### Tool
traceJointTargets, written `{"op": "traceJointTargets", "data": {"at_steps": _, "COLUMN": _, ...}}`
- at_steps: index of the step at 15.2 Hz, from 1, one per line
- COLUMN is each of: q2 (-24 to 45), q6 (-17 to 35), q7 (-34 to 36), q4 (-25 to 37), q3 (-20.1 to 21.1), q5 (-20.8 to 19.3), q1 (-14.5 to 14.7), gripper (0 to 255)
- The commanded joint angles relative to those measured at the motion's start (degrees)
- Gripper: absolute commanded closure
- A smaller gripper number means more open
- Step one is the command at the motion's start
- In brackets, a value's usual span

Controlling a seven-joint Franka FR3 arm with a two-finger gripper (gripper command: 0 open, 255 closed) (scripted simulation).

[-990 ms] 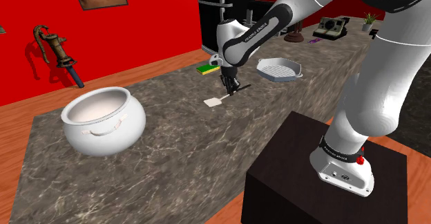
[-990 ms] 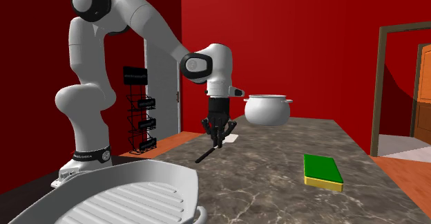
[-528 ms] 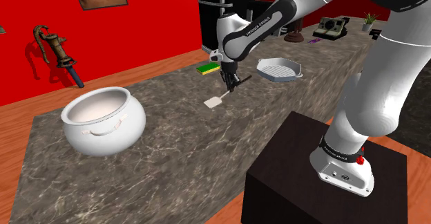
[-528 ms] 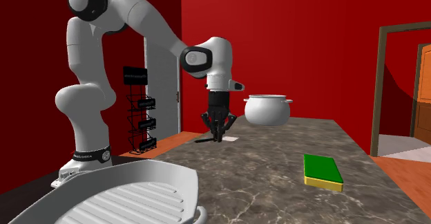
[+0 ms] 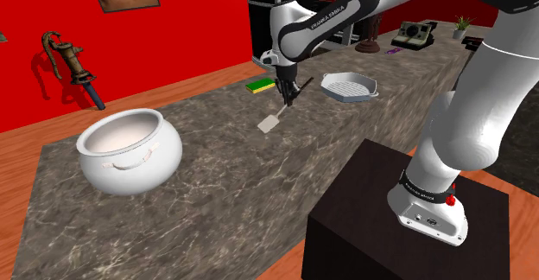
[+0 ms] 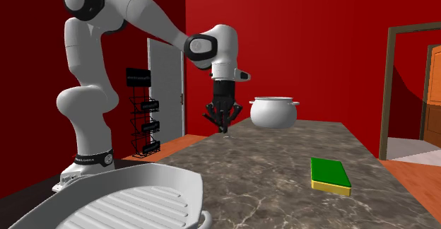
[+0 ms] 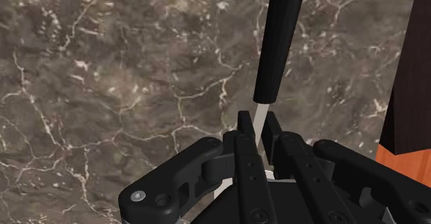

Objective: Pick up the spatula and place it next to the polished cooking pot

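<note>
**Shoulder view**
1. My gripper (image 5: 283, 93) hung over the bench (image 5: 216, 183), about midway along it. My fingers were clenched on the spatula (image 5: 270, 123).
2. The spatula was tilted. Its white blade hung low on the pot's side, and its black handle slanted up past my fingers toward the pan.
3. The pot (image 5: 129, 151) was white and upright. It sat near the bench's end at this view's left, well apart from the spatula.
4. The sponge (image 5: 257, 85), green over yellow, lay at the bench's far edge, behind my gripper.
5. The pan (image 5: 349, 86), pale and ribbed, sat beyond my gripper toward the bench's other end.
6. The stand (image 5: 380, 209), a dark box, stood by the bench's near edge.

**Second exterior view**
1. My gripper (image 6: 225, 119) pointed down, clear of the bench (image 6: 268, 185).
2. A small bit of the spatula (image 6: 225, 131) showed under my fingertips.
3. The pot (image 6: 274, 113) stood at the bench's far end.
4. The sponge (image 6: 330, 175) lay near the edge at this view's right.
5. The pan (image 6: 134, 199) sat at the near corner.

**Wrist view**
1. My gripper (image 7: 258, 127) had its fingers (image 7: 244, 129) closed on the thin pale neck of the spatula (image 7: 280, 43).
2. The black handle ran straight out ahead of them.
3. The bench (image 7: 103, 84) lay beneath, with the stand (image 7: 414, 63) beside it.
</note>
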Motion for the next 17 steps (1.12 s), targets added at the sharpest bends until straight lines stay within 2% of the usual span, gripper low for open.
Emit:
{"op": "traceJointTargets", "data": {"at_steps": 1, "q2": -0.67, "q6": -1.51, "q7": -0.01, "q4": 0.81, "q3": 0.05, "q5": -0.05, "q1": 0.02, "gripper": 255}}
{"op": "traceJointTargets", "data": {"at_steps": 17, "q2": -4.29, "q6": -13.86, "q7": -0.39, "q4": 9.57, "q3": 0.44, "q5": -0.11, "q1": 0.18, "gripper": 255}}
